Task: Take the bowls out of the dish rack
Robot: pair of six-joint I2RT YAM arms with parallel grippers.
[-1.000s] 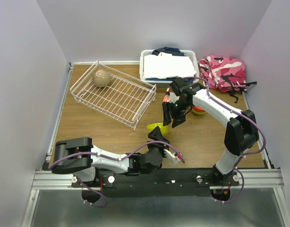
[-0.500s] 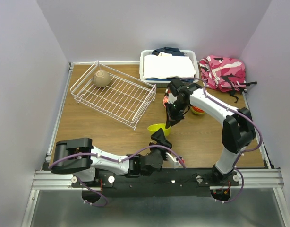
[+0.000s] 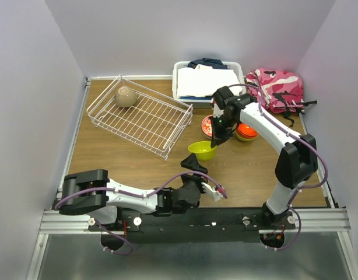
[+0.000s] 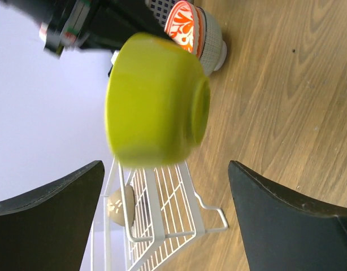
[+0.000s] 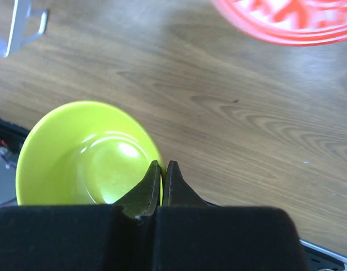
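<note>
While the left hand (image 4: 165,165) gapes wide apart, the right hand (image 5: 162,169) is clamped on the lime bowl (image 3: 201,150)!

Over on the left, the white wire dish rack (image 3: 180,131) sits at the back of the tabletop (image 3: 249,169), one taupe bowl (image 3: 125,96) in its far corner. Moving along, low by the front edge, the left hand points at the lime bowl, fingers spread, the bowl beyond them and apart. Dead centre, that lime bowl is out of the rack, just off its near-right corner, mouth up, its rim nipped between the right hand's closed fingers; whether its foot meets the wood, I cannot tell. Just behind it stands the red-patterned bowl (image 3: 207,125), and further right a stack of bowls (image 3: 247,130), orange on top, both on the tabletop.
</note>
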